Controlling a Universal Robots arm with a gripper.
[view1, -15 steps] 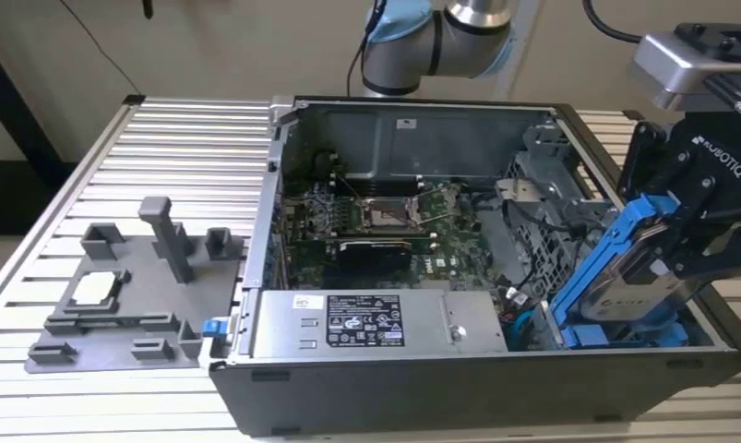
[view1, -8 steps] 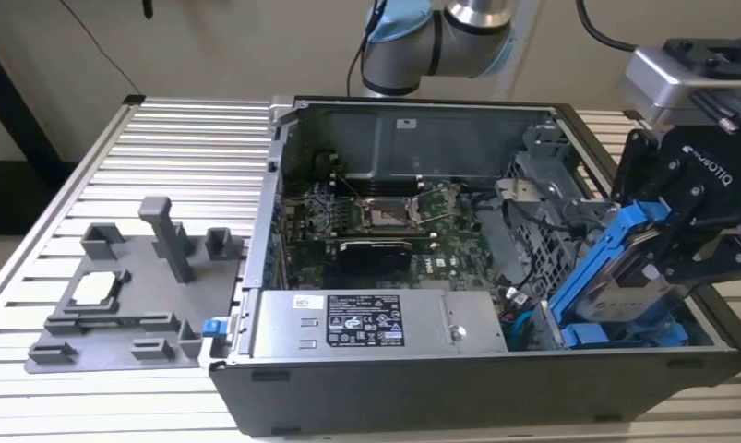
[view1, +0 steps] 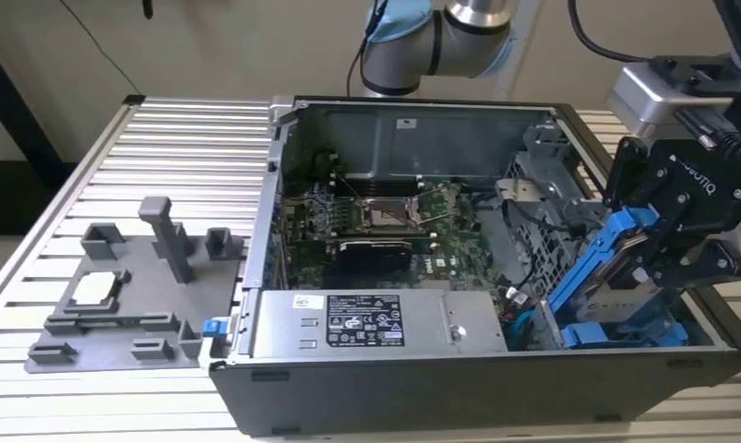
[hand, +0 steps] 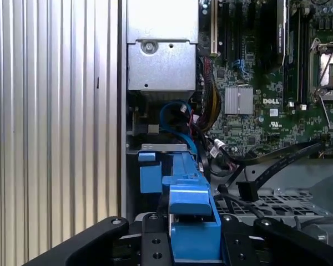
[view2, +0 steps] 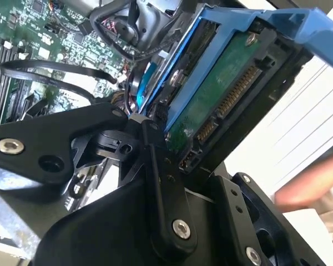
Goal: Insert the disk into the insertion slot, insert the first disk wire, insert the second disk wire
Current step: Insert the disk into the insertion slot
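Since the exterior view covers the whole bench, these lines run from its left to its right.

tray: grey plastic tray point(view1: 118, 300) with upright pegs. It lies flat on the ribbed table point(view1: 185, 138), just beside the case.
case: open computer case point(view1: 469, 392) on its side with the cover off, resting on the table.
power box: silver labelled box point(view1: 370, 323) along the case's near wall. It also shows in the first wrist view point(hand: 161, 61).
board: green circuit board point(view1: 383, 212) on the case floor behind the power box. It shows in the first wrist view too point(hand: 255, 100).
arm: grey arm joint point(view1: 438, 41) stands behind the case's back wall.
cables: blue cable point(hand: 175, 113) loops between the power box and the disk. Black cables point(hand: 277, 160) cross the board's edge near the cage.
slot: bay with blue latches in the case's near right corner, just under the disk. The disk's lower edge is probably at its mouth, but the contact is hidden.
disk: drive in a blue frame point(view1: 623, 286), tilted, with its lower end down in the case's right corner and its upper end out of the case. The second wrist view shows its green underside and connector point(view2: 216, 94). The first wrist view shows the blue frame point(hand: 191, 205).
gripper: black gripper point(view1: 665, 263) above the case's right end, fingers point(view2: 164, 188) pressed against the disk's two sides, pinching it.
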